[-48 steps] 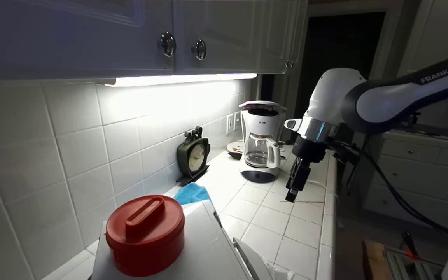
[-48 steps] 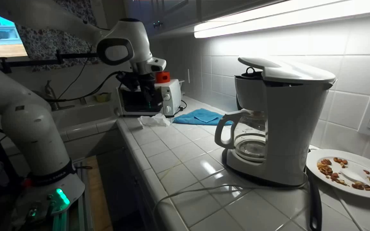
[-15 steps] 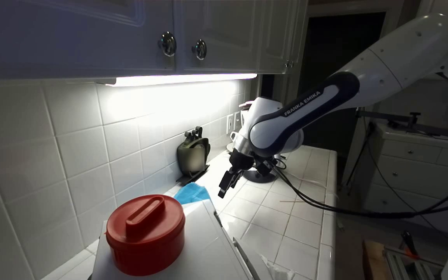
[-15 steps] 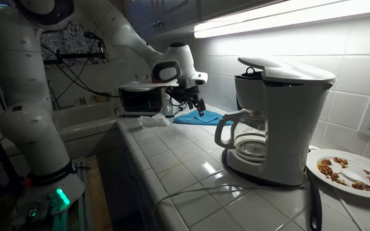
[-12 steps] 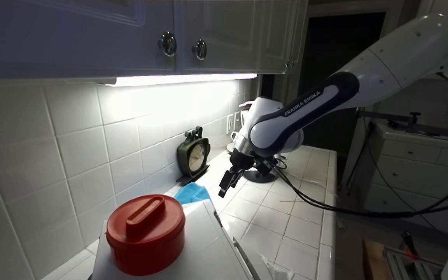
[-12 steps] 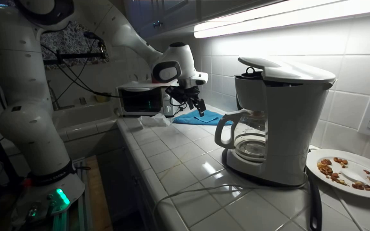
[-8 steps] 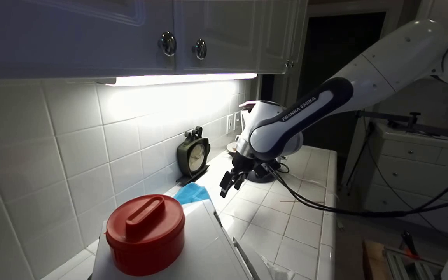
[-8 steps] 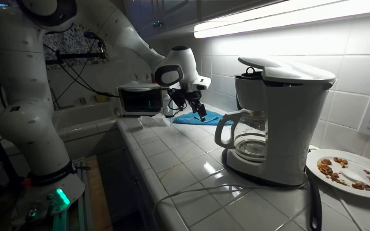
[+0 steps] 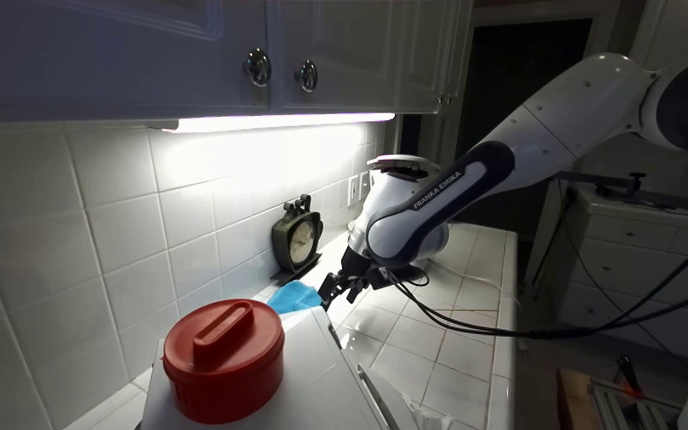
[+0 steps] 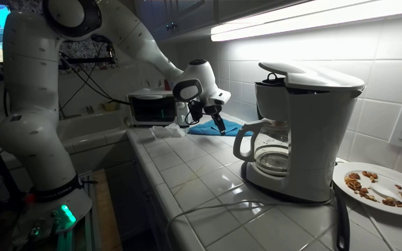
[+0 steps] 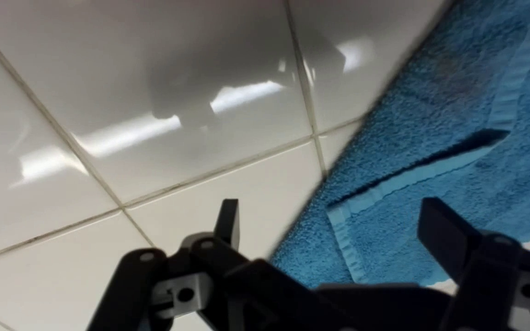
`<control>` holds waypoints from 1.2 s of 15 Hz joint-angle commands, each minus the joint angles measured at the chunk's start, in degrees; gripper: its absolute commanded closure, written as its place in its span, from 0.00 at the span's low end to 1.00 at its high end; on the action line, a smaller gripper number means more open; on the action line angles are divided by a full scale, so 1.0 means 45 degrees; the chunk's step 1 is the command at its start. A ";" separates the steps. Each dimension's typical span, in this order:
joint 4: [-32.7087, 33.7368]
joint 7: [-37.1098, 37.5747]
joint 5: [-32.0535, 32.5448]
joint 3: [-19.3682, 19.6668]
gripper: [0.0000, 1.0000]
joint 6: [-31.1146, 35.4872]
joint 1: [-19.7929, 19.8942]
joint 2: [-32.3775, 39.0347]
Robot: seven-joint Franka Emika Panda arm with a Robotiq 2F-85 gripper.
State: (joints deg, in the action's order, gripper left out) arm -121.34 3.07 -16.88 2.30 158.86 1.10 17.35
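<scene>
- Broad, white and tiled: the tabletop [image 10: 194,153], long and narrow.
- Toward its far end in an exterior view, a white toaster oven [image 10: 154,108] with a dark glass front.
- Nearer and upright, a white coffee maker [image 10: 309,139] with a glass jug [image 10: 272,150] on its base.
- Between those two, flat on the tabletop and visible in both exterior views, a blue towel [image 11: 412,142], partly folded over itself. Probably light, limp and hard to damage; nubbly enough not to slip readily, yet apt to sag or unfold if held by a single layer.
- On top of the oven, a red tub [image 9: 224,358] with its lid on.
- Just beside the towel, a crumpled white tissue [image 10: 169,131].
- Spread wide and holding nothing: black fingers [image 11: 446,236], in the wrist view partly over towel, partly over tabletop. Not touching, just above.
- Smallest, and seemingly the best place to take hold: the folded corner [image 11: 343,209] with its pale hem [image 11: 412,179], lying in the gap between the fingers. Better pinched deep, through several layers, than by the thin edge alone.
</scene>
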 commanded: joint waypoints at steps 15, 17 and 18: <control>0.2668 -0.0182 -0.0269 -0.1530 0.48 0.0666 0.0927 0.2471; 0.2687 -0.0200 -0.0261 -0.1563 0.62 0.0680 0.0964 0.2405; 0.2662 -0.0165 -0.0194 -0.1524 0.71 0.0664 0.0931 0.2359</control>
State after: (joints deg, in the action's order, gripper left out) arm -110.59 3.07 -17.31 -3.52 160.96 4.50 27.09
